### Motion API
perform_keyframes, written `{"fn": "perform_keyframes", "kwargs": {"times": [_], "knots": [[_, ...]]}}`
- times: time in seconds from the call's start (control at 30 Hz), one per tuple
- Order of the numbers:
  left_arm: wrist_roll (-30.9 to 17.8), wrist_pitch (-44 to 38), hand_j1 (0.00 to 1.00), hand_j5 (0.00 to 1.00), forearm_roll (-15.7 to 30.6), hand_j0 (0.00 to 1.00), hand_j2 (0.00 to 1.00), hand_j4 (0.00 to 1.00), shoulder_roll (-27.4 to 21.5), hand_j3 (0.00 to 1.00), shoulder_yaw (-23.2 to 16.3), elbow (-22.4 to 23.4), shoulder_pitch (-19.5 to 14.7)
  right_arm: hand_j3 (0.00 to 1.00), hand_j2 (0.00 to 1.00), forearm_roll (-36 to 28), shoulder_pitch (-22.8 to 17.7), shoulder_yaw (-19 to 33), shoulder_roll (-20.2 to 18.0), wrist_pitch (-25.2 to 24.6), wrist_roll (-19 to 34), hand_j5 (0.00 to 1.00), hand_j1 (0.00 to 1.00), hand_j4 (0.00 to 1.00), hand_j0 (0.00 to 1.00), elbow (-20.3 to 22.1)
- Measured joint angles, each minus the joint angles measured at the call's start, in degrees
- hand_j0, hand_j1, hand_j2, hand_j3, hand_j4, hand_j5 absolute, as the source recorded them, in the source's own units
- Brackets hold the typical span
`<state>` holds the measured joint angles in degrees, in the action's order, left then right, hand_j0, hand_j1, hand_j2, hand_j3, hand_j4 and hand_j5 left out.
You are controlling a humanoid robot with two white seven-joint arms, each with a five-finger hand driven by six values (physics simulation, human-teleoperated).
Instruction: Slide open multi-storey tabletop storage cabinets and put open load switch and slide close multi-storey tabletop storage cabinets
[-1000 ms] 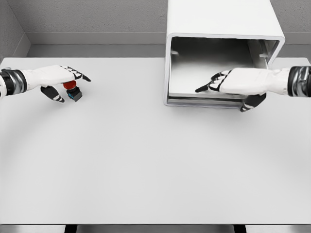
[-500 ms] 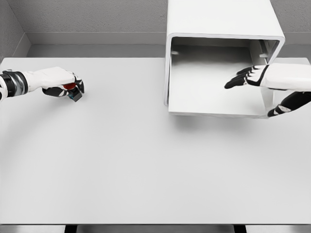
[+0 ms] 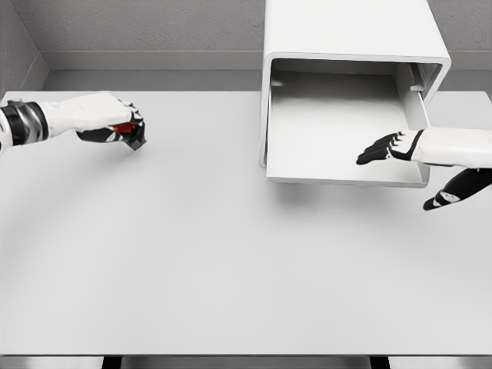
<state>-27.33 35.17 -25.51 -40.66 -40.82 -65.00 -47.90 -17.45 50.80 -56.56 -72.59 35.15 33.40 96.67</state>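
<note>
Left hand (image 3: 108, 123) at 10 o'clock, fingers closed round load switch (image 3: 131, 134). Right hand (image 3: 400, 150) at 3 o'clock, fingers spread, holding nothing, over pulled-out cabinet drawer (image 3: 338, 146).

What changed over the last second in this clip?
The left hand closed on the switch and raised it slightly rightward. The right hand slid the drawer out, then opened and drew back right. The cabinet and table stayed put.

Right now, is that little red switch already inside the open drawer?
No. The red switch is gripped in the left hand over the table's far left, well away from the drawer, whose tray looks bare.
</note>
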Motion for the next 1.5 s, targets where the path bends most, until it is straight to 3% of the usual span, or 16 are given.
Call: {"fn": "perform_keyframes", "kwargs": {"times": [0.27, 0.8, 1.03, 1.27, 1.5], "knots": [[-0.1, 0.0, 0.4, 0.4, 3.3, 0.4, 0.4, 0.4, -2.6, 0.4, 0.1, -8.6, 0.1, 1.0, 1.0, 0.1, -0.9, -0.1, 4.7, 0.0, 0.7, 1.0, 1.0, 1.0, 1.0, 0.0], [0.0, 0.1, 0.4, 0.4, 8.9, 0.4, 0.4, 0.4, -2.8, 0.4, 1.4, -20.9, -0.7, 1.0, 1.0, 0.8, -1.1, -0.7, 8.3, 0.0, 1.6, 1.0, 1.0, 1.0, 1.0, -0.5], [0.2, 0.0, 0.4, 0.4, 10.7, 0.4, 0.4, 0.4, -1.8, 0.4, 2.6, -23.7, -2.8, 1.0, 1.0, 3.2, -1.1, -0.7, 9.3, -1.0, 1.6, 1.0, 1.0, 1.0, 1.0, -1.4], [0.2, 0.0, 0.4, 0.4, 10.6, 0.4, 0.4, 0.4, 2.1, 0.4, 2.6, -25.3, -4.0, 1.0, 1.0, 5.8, -1.5, -0.5, 10.2, -3.1, 1.5, 1.0, 1.0, 1.0, 1.0, -1.6], [-0.1, 0.0, 0.4, 0.4, 10.1, 0.4, 0.4, 0.4, 6.1, 0.4, 2.7, -25.5, -5.9, 1.0, 1.0, 5.7, -1.6, -0.4, 9.8, -1.3, 1.5, 1.0, 1.0, 1.0, 1.0, -0.8]]}}
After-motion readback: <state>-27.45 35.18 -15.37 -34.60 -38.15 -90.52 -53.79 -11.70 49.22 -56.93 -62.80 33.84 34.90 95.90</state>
